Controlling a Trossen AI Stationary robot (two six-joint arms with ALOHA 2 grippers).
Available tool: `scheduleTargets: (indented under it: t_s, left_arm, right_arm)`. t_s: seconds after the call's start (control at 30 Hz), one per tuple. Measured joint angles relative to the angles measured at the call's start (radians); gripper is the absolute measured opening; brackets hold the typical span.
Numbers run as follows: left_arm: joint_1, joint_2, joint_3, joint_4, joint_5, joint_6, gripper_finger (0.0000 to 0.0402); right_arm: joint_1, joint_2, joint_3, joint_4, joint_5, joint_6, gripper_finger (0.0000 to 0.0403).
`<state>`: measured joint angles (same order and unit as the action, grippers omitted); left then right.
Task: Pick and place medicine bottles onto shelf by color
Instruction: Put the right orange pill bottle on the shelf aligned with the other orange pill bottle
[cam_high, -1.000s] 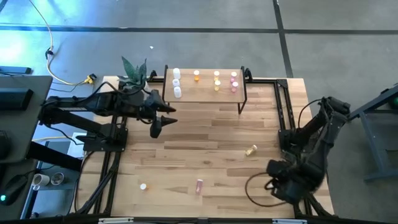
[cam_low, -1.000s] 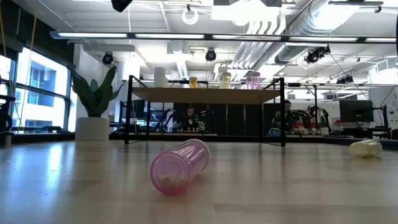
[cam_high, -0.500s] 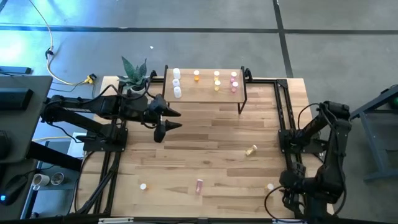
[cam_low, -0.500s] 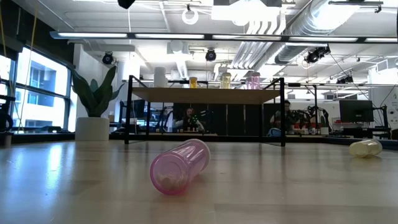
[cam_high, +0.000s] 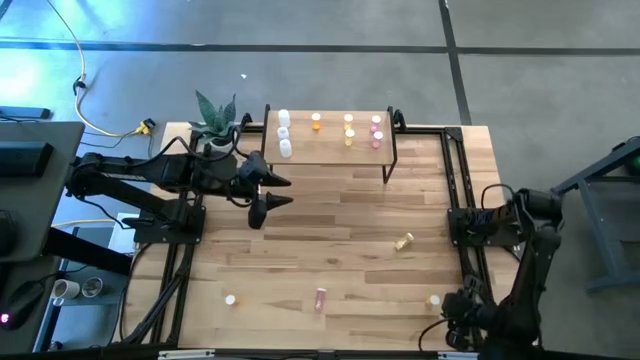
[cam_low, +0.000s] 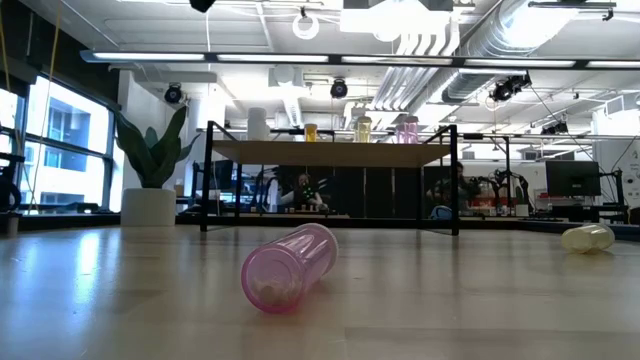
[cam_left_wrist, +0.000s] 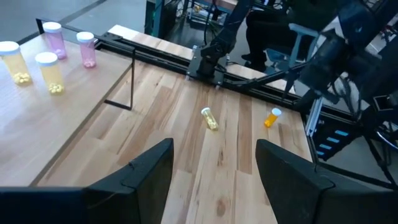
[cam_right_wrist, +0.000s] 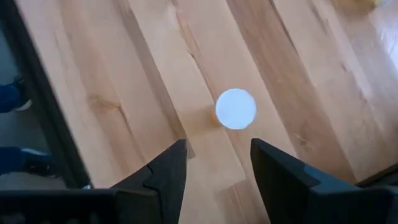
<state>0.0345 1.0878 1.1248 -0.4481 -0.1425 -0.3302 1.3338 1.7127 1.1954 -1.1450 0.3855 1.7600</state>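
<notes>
Currently the sort is well past half done, by my count. The shelf (cam_high: 330, 150) at the table's far edge carries about nine upright bottles: three white bottles (cam_high: 284, 132) at its left end, orange-yellow ones (cam_high: 347, 130) in the middle, pink ones (cam_high: 376, 132) toward the right.

Four remain on the tabletop (cam_high: 330, 230):
- yellow bottle (cam_high: 403, 241), lying on its side, right of centre
- pink bottle (cam_high: 320, 298), lying near the front edge
- white-capped bottle (cam_high: 230, 299), upright, front left
- white-capped orange bottle (cam_high: 434, 299), upright, front right

Left gripper (cam_high: 268, 190) hangs above the table in front of the shelf's left end, fingers apart, nothing between them. Right gripper (cam_right_wrist: 214, 168) sits at the front right corner, fingers spread and empty, looking down on the white-capped orange bottle.

No brand, label or writing legible on any bottle.
</notes>
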Motion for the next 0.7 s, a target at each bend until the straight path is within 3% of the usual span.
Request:
scheduleTargets:
  t_s: [0.3,0.7]
  left_arm:
    - [0.000,0.000,0.000,0.003,0.000,-0.003,0.0216]
    - [0.000,0.000,0.000,0.003,0.000,-0.035,0.0216]
  right_arm:
    - [0.037,0.095,0.000,0.015,0.053,0.192,0.0169]
    - [0.032,0.148,0.001,-0.009,0.051,0.233,0.0169]
